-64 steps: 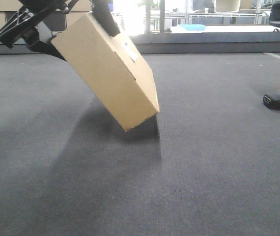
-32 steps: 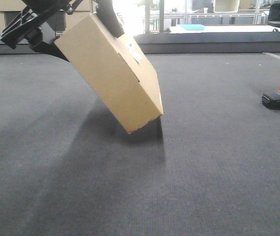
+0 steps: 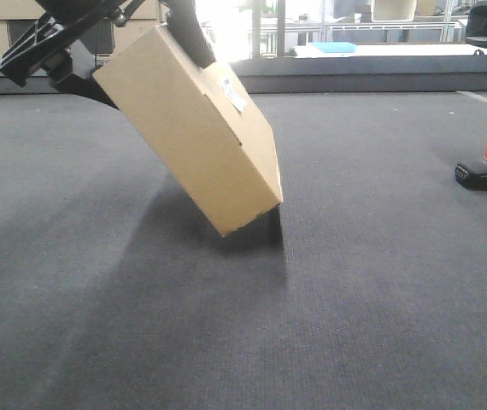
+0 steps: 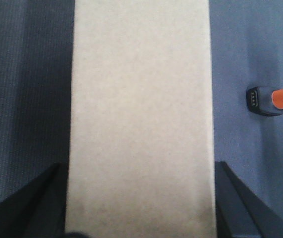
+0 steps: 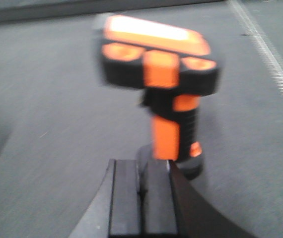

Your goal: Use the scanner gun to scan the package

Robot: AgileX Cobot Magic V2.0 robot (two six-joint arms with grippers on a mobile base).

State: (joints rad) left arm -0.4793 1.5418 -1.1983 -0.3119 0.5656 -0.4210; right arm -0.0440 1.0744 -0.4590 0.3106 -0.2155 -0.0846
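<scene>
A: Largest first?
B: Grey carpet floor (image 3: 380, 299), spread under and beyond both pairs of fingers.
A: Next?
B: Tan cardboard box (image 3: 188, 128). Clamped between the two black fingers (image 4: 37, 203) of the left gripper (image 4: 140, 198), one finger touching each long side. Reaches far forward past the fingertips. In the front view, tilted steeply: upper end at the fingers, lower corner down by the floor. Cannot tell if touching there.
A: So left fingers closed?
B: Closed on the box, yes.
A: Then?
B: The scanner gun (image 5: 166, 134), standing upright on its black base just ahead of the fingertips of the right gripper (image 5: 142, 196), not between them. Black head on top, orange handle below. A little blurred in that view. From the left wrist, off to the right of the left fingers, apart from the box.
A: Right fingers (image 5: 125, 198)?
B: Pressed together, only a thin seam between, holding nothing.
A: Smallest?
B: White label (image 3: 232, 92) on the box face turned up and right, near the end held by the left fingers. Too small to read.
</scene>
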